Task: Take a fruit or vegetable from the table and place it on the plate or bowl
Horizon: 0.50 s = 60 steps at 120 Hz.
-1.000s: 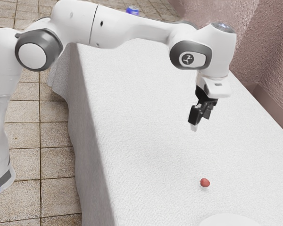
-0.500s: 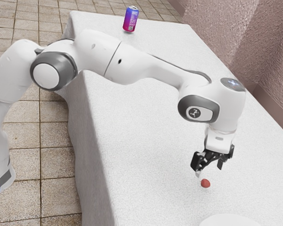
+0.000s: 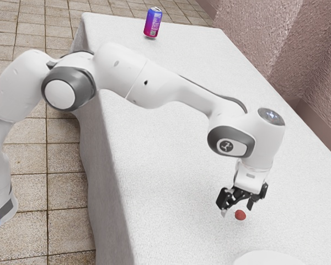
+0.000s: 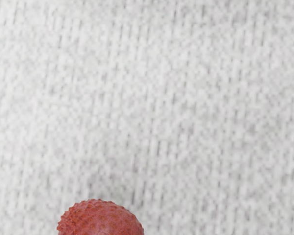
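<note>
Gripper point(image 3: 236, 209) is open, jaws spread and pointing down, tips low over the table point(image 3: 171, 138). The fruit point(image 3: 240, 215) is small, round and dark red; the wrist view shows its skin point(image 4: 100, 219) bumpy and pebbled, lychee-like. It sits on the white woven cloth right at the fingertips, roughly between them, directly under the hand. Can't confirm either finger is touching it, so no grip. The white plate point(image 3: 267, 257) is near, past the fruit at the exterior view's lower edge, only its rim in frame and apart from the fruit. A purple-blue can point(image 3: 152, 22) stands upright at the table's far end, well apart from the hand.
</note>
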Tool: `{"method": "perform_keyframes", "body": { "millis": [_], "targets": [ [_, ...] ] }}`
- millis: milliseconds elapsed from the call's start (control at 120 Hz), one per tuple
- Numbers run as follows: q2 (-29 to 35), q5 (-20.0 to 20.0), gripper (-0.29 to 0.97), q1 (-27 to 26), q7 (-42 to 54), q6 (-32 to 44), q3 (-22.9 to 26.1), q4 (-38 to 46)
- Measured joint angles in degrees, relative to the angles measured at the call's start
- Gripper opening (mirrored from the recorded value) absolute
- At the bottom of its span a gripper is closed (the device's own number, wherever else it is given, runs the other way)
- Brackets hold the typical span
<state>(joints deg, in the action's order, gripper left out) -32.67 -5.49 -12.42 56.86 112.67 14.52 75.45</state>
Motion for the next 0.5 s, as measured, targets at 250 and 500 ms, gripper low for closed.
{"method": "perform_keyframes", "body": {
  "millis": [250,500],
  "targets": [
    [-1.1,-0.3,0.67,0.0,1.1,2.3,-0.1,-0.1],
    [-1.1,-0.3,0.63,-0.1,1.8,3.8,-0.1,-0.4]
  ]
}}
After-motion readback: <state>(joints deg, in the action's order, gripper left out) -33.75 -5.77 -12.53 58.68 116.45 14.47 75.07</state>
